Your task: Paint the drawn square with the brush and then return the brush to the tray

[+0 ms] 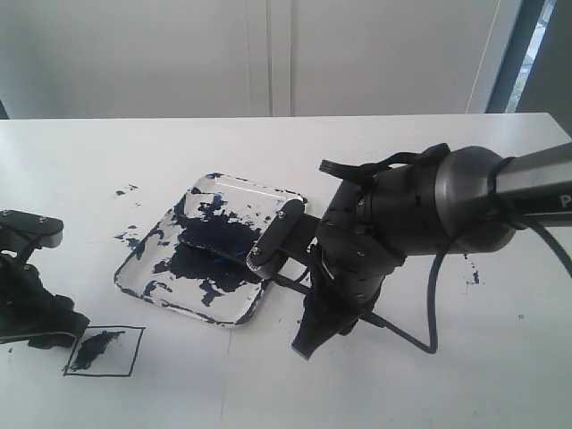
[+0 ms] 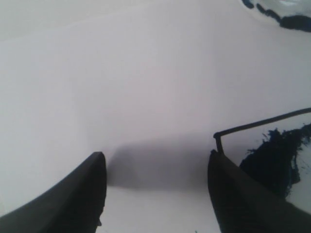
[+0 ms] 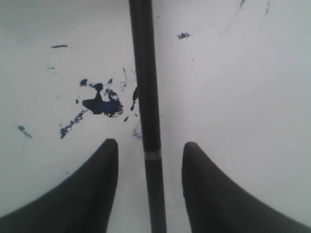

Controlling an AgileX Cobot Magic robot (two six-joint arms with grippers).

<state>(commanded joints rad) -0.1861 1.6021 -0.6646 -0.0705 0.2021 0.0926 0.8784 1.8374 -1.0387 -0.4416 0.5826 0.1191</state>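
My right gripper (image 3: 150,142) stands released, both fingers wide, and the brush (image 3: 146,73) runs straight down the gap between them with white showing on either side, so I am grasping nothing. From the outside view, its wet end seems to rest in the tray (image 1: 255,184) on the dark blot, while the handle crosses the near rim and passes under my wrist, above a table flecked with splatters (image 3: 99,104). My left gripper (image 2: 156,153) is also slack and empty, hanging just beside the square (image 1: 105,350), which carries a dark daub but is not filled. I judge the brush light, stiff and thin, with a smooth round shaft that could roll or swivel between flat pads. It is long too, so a grip far out on the handle would let the far end droop. I would close across the shaft near the silver band (image 3: 152,155), squarely and gently. The tip looks loaded, so any drag across the white will smear, and a bump could tip it off the rim
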